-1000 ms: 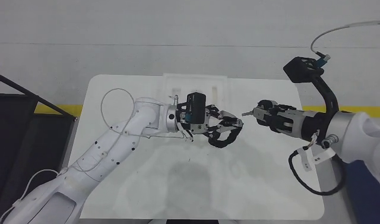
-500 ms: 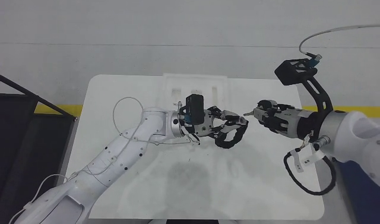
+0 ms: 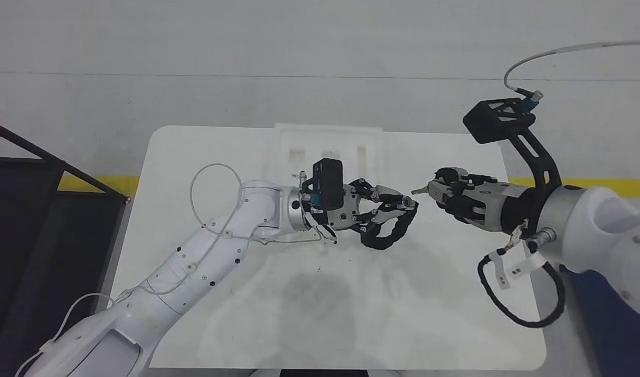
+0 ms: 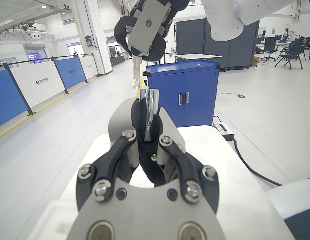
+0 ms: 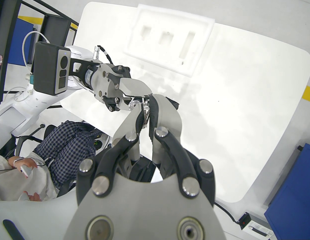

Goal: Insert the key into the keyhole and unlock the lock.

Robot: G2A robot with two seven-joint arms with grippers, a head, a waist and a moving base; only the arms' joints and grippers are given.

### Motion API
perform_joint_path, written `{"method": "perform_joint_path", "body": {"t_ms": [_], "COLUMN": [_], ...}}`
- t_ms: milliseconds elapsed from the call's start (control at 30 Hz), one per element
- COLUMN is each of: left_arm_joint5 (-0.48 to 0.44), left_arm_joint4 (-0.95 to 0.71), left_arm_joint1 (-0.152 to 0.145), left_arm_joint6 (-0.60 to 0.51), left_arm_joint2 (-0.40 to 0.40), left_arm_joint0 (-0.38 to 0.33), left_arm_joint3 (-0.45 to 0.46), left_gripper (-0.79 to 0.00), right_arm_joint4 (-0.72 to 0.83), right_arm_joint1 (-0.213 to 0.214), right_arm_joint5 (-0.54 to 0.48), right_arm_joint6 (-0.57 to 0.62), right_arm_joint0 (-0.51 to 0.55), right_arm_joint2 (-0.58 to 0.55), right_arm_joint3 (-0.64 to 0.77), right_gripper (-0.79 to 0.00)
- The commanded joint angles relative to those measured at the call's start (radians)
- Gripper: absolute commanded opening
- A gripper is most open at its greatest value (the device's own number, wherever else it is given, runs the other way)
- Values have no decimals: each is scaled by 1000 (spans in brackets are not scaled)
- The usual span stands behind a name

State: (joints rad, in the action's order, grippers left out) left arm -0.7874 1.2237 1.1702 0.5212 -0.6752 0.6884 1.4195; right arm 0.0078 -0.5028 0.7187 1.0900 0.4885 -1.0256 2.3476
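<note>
My left gripper (image 4: 148, 107) is shut on the lock (image 4: 150, 112), a chrome cylinder held above the table with its end facing the key. The silver key (image 4: 135, 74) sticks out of my right gripper (image 4: 143, 51), which is shut on its head. The key's tip sits just off the lock's end, slightly to one side; I cannot tell if they touch. From above, the left gripper (image 3: 402, 206) and right gripper (image 3: 428, 189) meet over the table's middle. In the right wrist view the right gripper (image 5: 148, 107) pinches the key (image 5: 145, 117), close to the lock (image 5: 132, 104).
A white foam tray (image 3: 330, 145) with three recesses lies at the far edge of the white table (image 3: 200, 187), behind the grippers. A blue cabinet (image 4: 182, 93) stands beyond the table's right end, where a cable and power strip (image 4: 223, 129) also lie.
Since a second ago the left arm has shifted right, carrying the lock a little closer to the key, and the right wrist has rolled. Over the last half second nothing moved.
</note>
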Motion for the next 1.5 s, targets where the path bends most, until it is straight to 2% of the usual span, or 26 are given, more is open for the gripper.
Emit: {"method": "perform_joint_path", "body": {"t_ms": [0,200,400,600,933,1467], "left_arm_joint5": [30,88,123,171,190,199], "left_arm_joint4": [8,66,186,217,198,212], "left_arm_joint1": [0,2,11,33,68,101], "left_arm_joint6": [-12,62,157,227,235,245], "left_arm_joint2": [-7,-25,-12,11,31,28], "left_arm_joint0": [20,71,75,75,70,72], "left_arm_joint3": [7,13,-11,-61,-104,-126], "left_gripper": [-785,-785,-785,-785,-785,-785], "right_arm_joint4": [21,37,120,171,222,253], "right_arm_joint1": [0,21,48,69,73,69], "right_arm_joint5": [-5,1,29,35,69,137], "right_arm_joint6": [-17,10,-18,-24,-58,-126], "right_arm_joint0": [18,24,28,-1,-61,-126], "right_arm_joint2": [-5,-30,-37,-1,74,180], "right_arm_joint3": [-9,-12,2,2,2,2], "right_gripper": [-785,-785,-785,-785,-785,-785]}}
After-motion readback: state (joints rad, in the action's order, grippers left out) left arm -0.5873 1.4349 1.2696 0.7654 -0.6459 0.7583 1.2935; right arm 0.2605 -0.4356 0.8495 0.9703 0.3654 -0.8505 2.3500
